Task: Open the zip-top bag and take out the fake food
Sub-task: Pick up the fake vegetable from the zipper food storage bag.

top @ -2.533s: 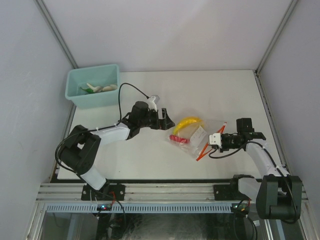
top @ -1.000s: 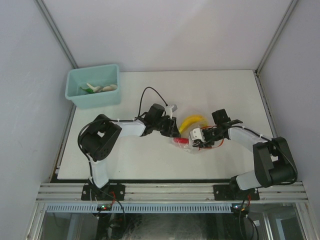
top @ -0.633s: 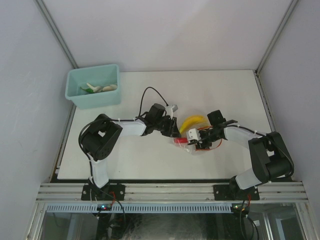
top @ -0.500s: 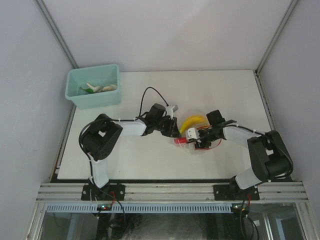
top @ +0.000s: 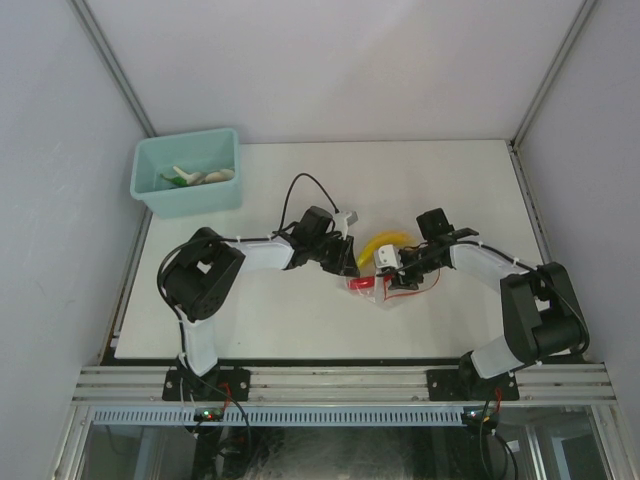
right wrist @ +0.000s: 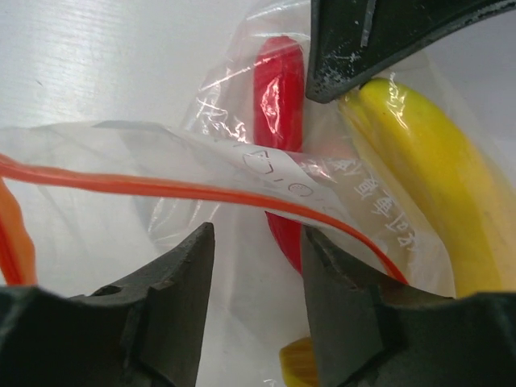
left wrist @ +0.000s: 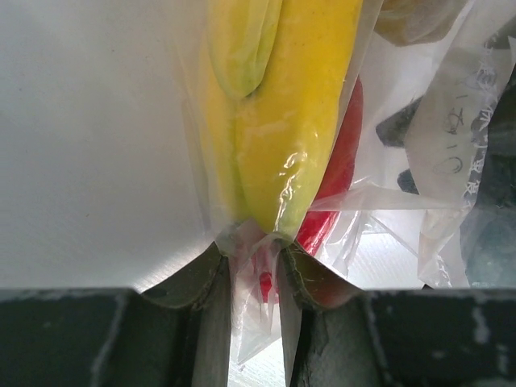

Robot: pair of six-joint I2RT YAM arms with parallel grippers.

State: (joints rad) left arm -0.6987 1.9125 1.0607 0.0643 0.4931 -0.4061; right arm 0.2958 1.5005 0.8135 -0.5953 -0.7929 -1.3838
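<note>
The clear zip-top bag lies crumpled at mid-table between both arms. Inside it are fake food pieces: a yellow banana and a red piece. My left gripper is shut on a fold of the bag's film just below the banana's tip, with the red piece behind it. My right gripper stands open at the bag's mouth, just under the orange zip strip. Loose film and the red piece's end lie between its fingers, and the banana is to the right.
A teal bin stands at the back left corner with whitish and green pieces in it. White walls close in the table on three sides. The left gripper's black finger reaches into the top of the right wrist view.
Both grippers have closed in on the bag from either side, and the bag has bunched up between them. The left jaws have narrowed onto the film.
</note>
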